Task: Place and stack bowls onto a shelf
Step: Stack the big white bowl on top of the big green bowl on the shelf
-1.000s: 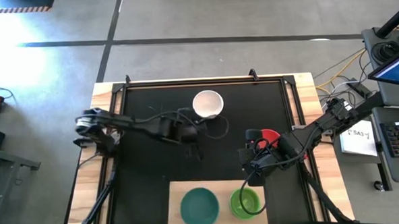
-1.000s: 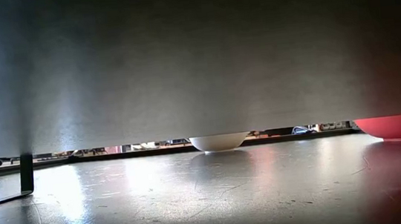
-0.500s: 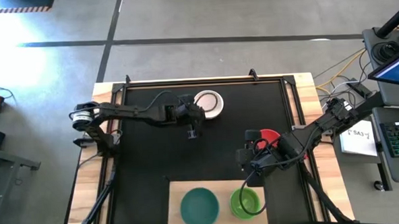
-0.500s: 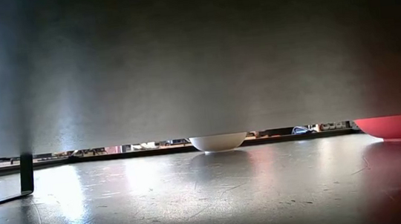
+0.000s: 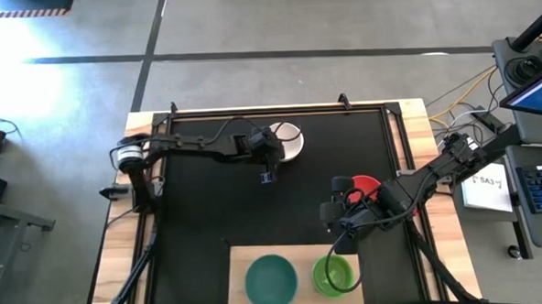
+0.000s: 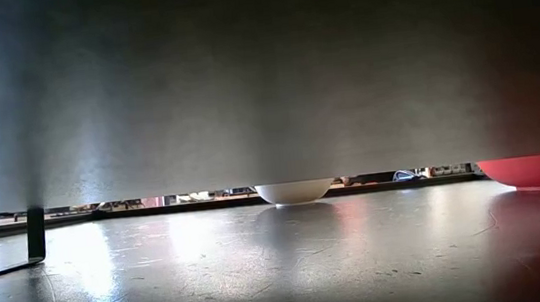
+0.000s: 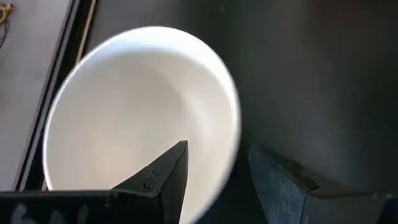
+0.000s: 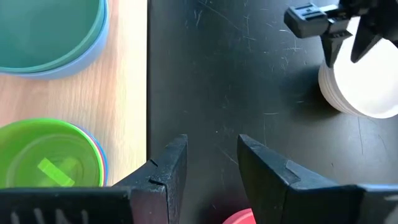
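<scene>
The left gripper (image 7: 214,180) was at the white bowl (image 5: 287,140) near the back of the black mat (image 5: 200,210), fingers wide apart: one finger above the inside, the other outside the rim, nothing gripped. White bowl sat on the mat, far from the shelf (image 5: 236,263). The right gripper (image 8: 208,165) hovered over the mat btw. the red bowl (image 5: 367,185) and the shelf, fingers apart, holding nothing. On the shelf: teal bowl (image 5: 271,280) nested in a pale blue one, and green bowl (image 5: 335,274) on top of a small stack.
</scene>
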Available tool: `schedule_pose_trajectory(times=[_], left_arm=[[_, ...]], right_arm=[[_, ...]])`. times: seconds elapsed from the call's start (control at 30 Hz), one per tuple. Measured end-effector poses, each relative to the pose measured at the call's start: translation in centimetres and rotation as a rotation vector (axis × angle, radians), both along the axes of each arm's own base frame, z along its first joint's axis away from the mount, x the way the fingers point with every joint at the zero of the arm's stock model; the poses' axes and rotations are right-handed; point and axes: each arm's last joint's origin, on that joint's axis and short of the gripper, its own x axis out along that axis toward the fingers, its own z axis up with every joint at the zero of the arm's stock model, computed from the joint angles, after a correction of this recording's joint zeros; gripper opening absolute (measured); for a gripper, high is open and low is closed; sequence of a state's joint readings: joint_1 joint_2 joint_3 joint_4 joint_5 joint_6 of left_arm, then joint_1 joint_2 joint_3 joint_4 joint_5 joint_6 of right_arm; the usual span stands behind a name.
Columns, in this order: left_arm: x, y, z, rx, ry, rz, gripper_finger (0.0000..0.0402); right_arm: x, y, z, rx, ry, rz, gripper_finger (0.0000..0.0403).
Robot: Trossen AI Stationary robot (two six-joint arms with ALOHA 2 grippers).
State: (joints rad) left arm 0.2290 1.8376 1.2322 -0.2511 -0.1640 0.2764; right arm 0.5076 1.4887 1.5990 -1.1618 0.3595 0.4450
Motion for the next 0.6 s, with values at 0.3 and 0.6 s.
schedule_pose_trajectory(times=[0.3, 0.6], left_arm=[[0.8, 1.4, -1.4, -0.073, 0.027, 0.011, 0.0153], [0.6, 1.7, -2.1, -0.095, 0.064, 0.009, 0.0091]], right_arm=[[0.0, 0.0, 0.0, 0.000, -0.001, 0.000, 0.0130], [0.1, 0.0, 0.0, 0.004, -0.007, 0.000, 0.0130]])
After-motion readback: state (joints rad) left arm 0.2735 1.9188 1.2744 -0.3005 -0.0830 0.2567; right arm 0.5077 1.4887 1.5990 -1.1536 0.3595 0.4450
